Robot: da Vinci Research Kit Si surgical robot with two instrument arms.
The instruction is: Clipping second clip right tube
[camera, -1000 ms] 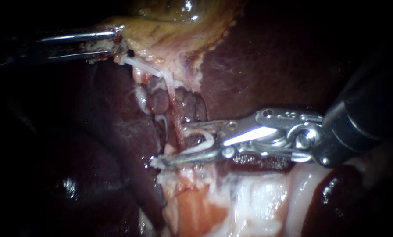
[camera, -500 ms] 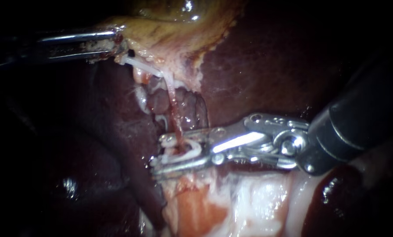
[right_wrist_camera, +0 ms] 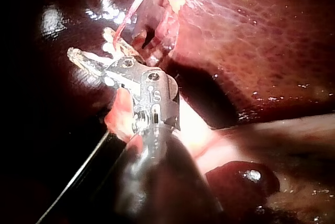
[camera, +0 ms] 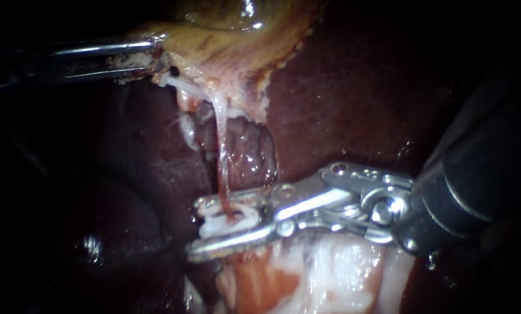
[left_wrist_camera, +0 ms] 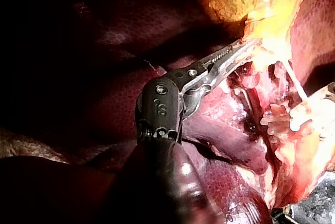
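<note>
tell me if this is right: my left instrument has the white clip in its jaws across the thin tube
No, wrong instrument. The right instrument has the white clip in its jaws across the thin tube; the endoscope view shows its shaft coming in from the right. The left instrument grips the edge of the gallbladder instead.

Open: dark hollow (camera: 97, 174) right of the thin pale tube (camera: 220, 145).
Blocked: silver right instrument (camera: 193, 228) with white clip (camera: 228, 220) crosses tube's near end.
</note>
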